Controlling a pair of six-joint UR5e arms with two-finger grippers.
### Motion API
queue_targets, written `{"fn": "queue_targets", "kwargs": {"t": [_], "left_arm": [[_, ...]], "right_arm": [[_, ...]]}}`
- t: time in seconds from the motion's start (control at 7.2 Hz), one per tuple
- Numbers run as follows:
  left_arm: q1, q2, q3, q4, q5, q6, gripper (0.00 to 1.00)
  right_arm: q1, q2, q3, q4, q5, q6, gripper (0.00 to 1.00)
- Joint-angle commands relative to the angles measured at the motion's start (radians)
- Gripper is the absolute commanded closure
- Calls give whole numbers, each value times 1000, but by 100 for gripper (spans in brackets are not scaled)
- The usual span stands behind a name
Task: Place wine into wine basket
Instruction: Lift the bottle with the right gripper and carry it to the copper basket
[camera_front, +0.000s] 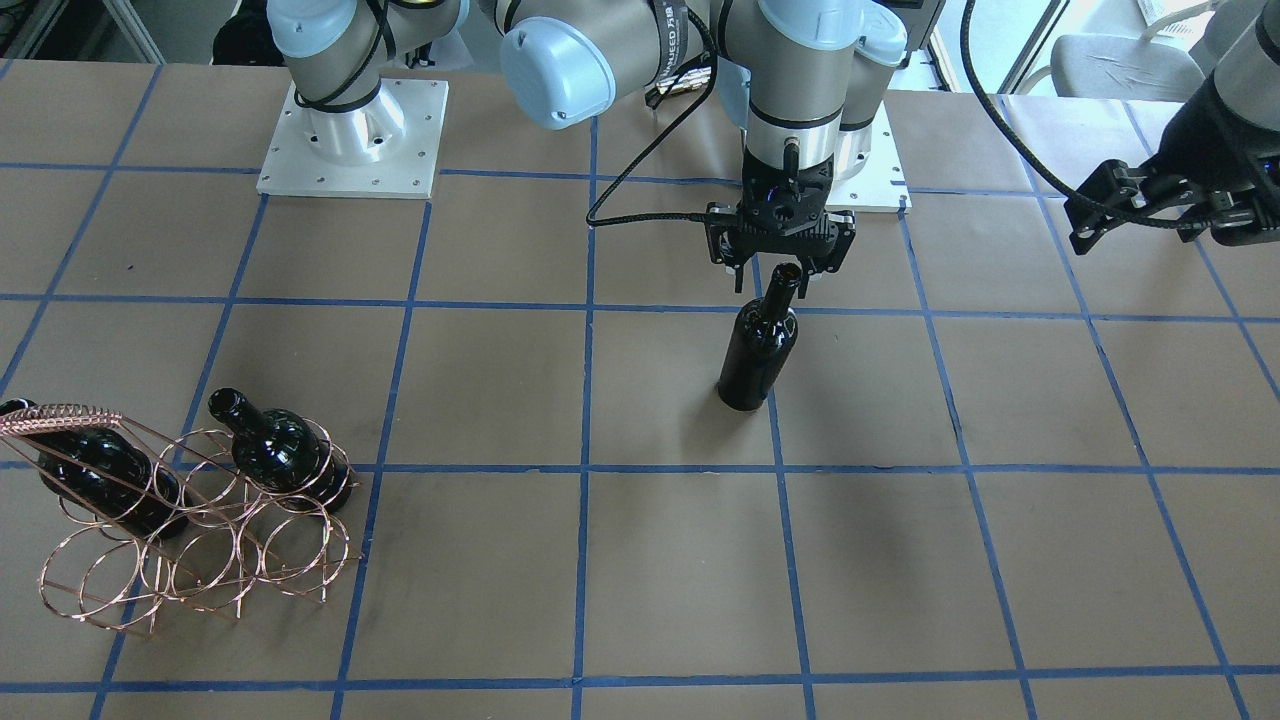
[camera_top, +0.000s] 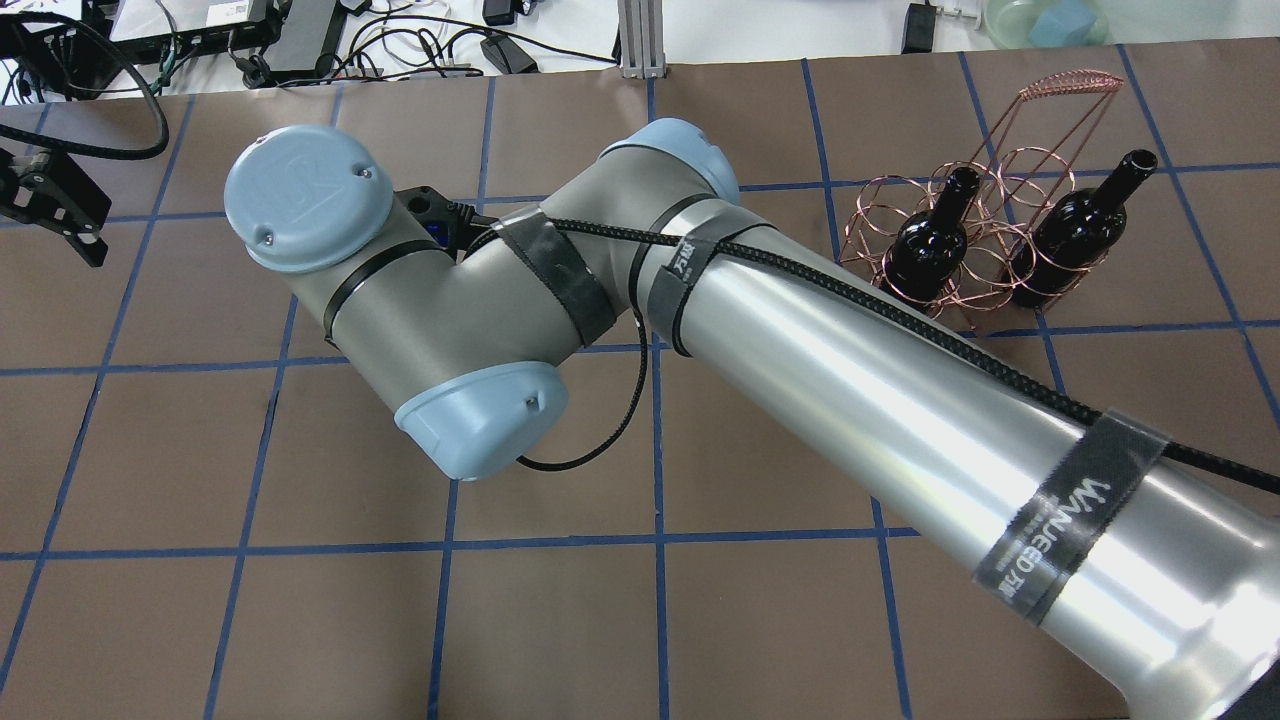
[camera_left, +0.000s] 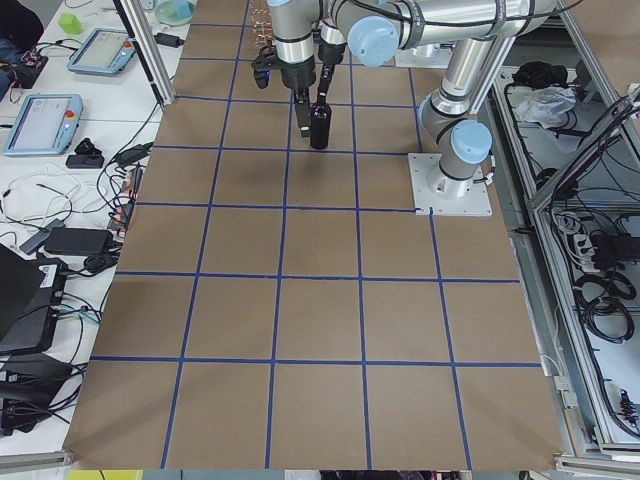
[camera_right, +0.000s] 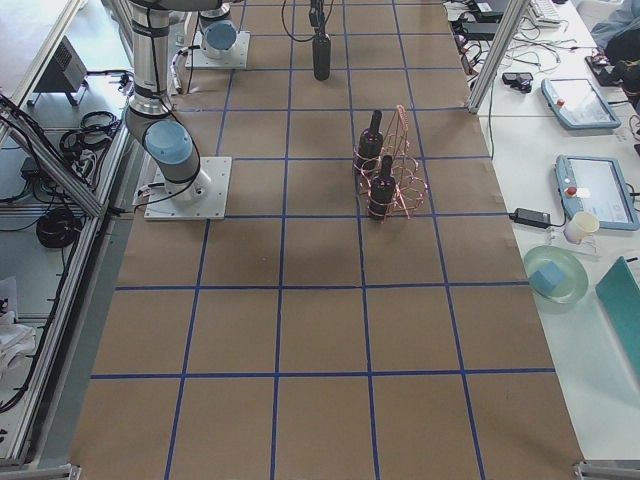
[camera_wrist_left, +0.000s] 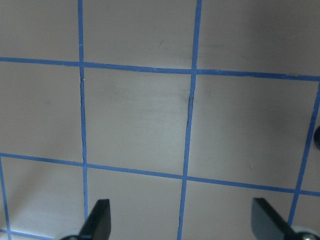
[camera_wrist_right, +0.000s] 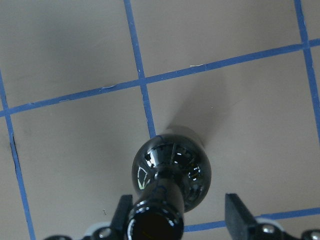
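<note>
wine (camera_front: 758, 348): glossy near-black glass
wine basket (camera_front: 215, 520): shiny copper-toned wire
table (camera_front: 500, 390): matt brown paper, blue tape lines
right arm (camera_top: 900, 400): smooth silvery metal, pale-blue plastic caps

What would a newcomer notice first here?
A lone upright wine bottle stands at the middle of the table, the right claw open around its neck. On the robot's far right, the copper wine basket holds two dark bottles. The left claw hangs open at the left edge.
</note>
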Motion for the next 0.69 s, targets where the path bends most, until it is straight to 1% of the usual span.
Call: {"fn": "queue_targets", "kwargs": {"t": [0.0,0.14,0.28,0.42,0.56], "left_arm": [[0,0,0,-17,1,0,0],[-2,0,0,-22,2,0,0],[-3,0,1,-22,-4,0,0],[-2,2,1,-23,2,0,0],[-3,2,1,-23,-1,0,0]], "right_arm": [[0,-1,-1,-3,1,0,74],[0,1,-1,-5,1,0,78],[0,-1,-1,-5,3,0,79],[0,1,-1,-21,3,0,82],[-2,-6,-1,-21,1,-4,89]]}}
